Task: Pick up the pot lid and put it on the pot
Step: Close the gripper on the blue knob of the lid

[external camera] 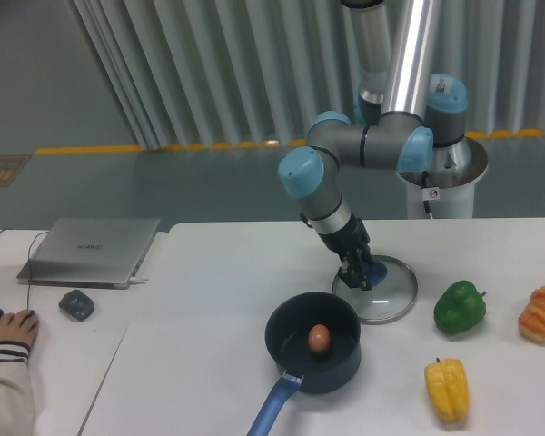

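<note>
The gripper point(367, 274) reaches down from the upper left, its black fingers drawn together on the blue knob of the pot lid point(395, 304). This round, see-through lid with a metal rim lies on the white table, behind and to the right of the pot. The fingers partly hide the knob and the lid's left side. The dark pot point(334, 377) stands uncovered at the front, its blue handle pointing toward the bottom left. Inside it lies a brown egg-like object point(319, 339).
A green pepper point(460, 307) is right of the lid, with a yellow vegetable point(448, 391) in front and an orange-brown pastry-like item point(540, 314) farther right. At the left are a closed laptop point(89, 252), a dark mouse point(76, 305) and a person's hand point(11, 334).
</note>
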Controlling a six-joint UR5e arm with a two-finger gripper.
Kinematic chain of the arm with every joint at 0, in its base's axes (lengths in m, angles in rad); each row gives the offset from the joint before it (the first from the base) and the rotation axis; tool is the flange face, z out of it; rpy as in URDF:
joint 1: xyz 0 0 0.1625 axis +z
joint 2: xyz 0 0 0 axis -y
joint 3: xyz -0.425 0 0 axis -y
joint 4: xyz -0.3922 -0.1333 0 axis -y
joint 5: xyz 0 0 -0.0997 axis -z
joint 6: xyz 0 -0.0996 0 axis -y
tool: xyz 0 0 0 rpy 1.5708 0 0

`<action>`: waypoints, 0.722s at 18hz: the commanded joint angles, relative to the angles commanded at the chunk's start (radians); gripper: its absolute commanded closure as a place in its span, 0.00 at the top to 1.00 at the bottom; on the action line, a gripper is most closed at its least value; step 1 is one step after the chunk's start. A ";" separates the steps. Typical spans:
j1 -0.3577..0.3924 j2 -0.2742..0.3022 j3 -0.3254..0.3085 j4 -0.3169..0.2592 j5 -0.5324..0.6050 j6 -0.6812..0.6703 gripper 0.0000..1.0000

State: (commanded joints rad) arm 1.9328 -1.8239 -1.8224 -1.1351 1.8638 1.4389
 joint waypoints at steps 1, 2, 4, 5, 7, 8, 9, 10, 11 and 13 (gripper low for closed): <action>0.000 0.000 0.005 -0.002 -0.002 0.000 0.48; 0.000 0.000 0.005 -0.002 -0.002 0.000 0.45; 0.000 -0.002 0.008 -0.003 -0.002 0.000 0.43; 0.003 0.000 0.014 -0.008 -0.005 0.002 0.43; 0.006 0.002 0.017 -0.011 -0.005 0.005 0.43; 0.005 0.002 0.017 -0.011 -0.006 0.005 0.43; 0.005 0.000 0.015 -0.011 -0.005 0.003 0.43; 0.006 0.000 0.018 -0.012 -0.005 0.008 0.43; 0.009 0.002 0.020 -0.014 -0.006 0.012 0.43; 0.011 0.002 0.020 -0.021 -0.005 0.014 0.43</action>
State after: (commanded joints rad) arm 1.9436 -1.8224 -1.8024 -1.1565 1.8592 1.4527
